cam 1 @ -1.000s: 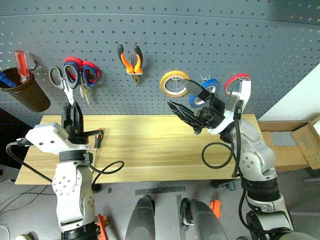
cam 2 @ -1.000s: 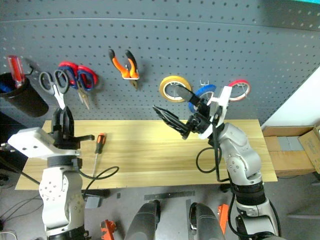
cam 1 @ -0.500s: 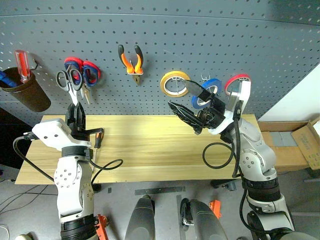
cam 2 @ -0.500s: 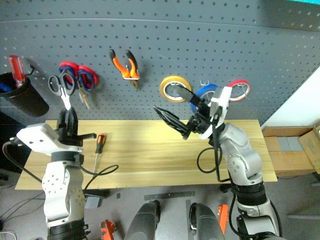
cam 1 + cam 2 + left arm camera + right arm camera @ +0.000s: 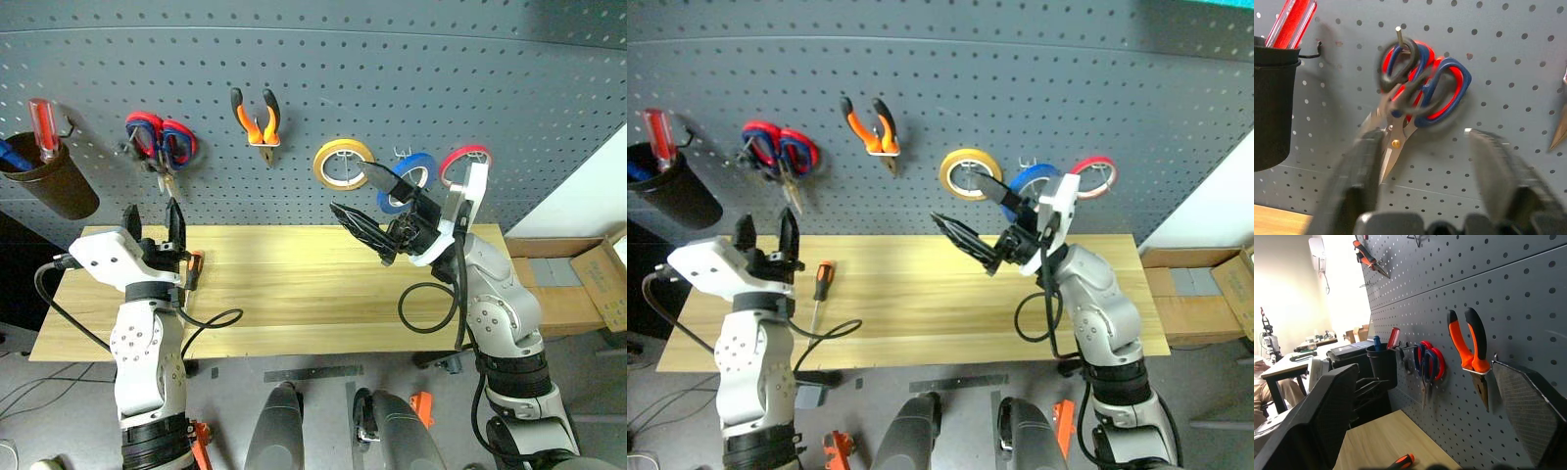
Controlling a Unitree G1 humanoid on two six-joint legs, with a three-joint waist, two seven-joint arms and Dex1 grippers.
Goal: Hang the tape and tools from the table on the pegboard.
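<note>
Your left tool [image 5: 152,217] now stands with its two fingers spread wide and empty, where half a second ago it was pinched on the black-handled scissors [image 5: 1400,83] and lowering them onto the hook. Those scissors hang just above and ahead of it on the pegboard [image 5: 411,88], looped over a metal peg in front of the red-and-blue scissors [image 5: 1447,93], blurred in the left wrist view. The tool sits a little lower than it did a second ago, its arm bent up from the worktop [image 5: 294,294] with the fingers pointing up at the board.

Just beside that tool, on its right, the orange-and-black screwdriver [image 5: 821,284] lies on the worktop. Further right on the board hang the orange-and-black pliers [image 5: 257,117]. To the tool's far left a dark cup [image 5: 54,186] holds a red-handled screwdriver [image 5: 43,122].

Your right tool [image 5: 377,211] is unchanged: fingers wide apart, holding nothing, raised and pointing leftward across the front of the board. Right behind it hang the yellow roll [image 5: 343,164], the blue tape [image 5: 409,176] and the red roll [image 5: 460,160].

You will find no readable labels or writing on anything.
</note>
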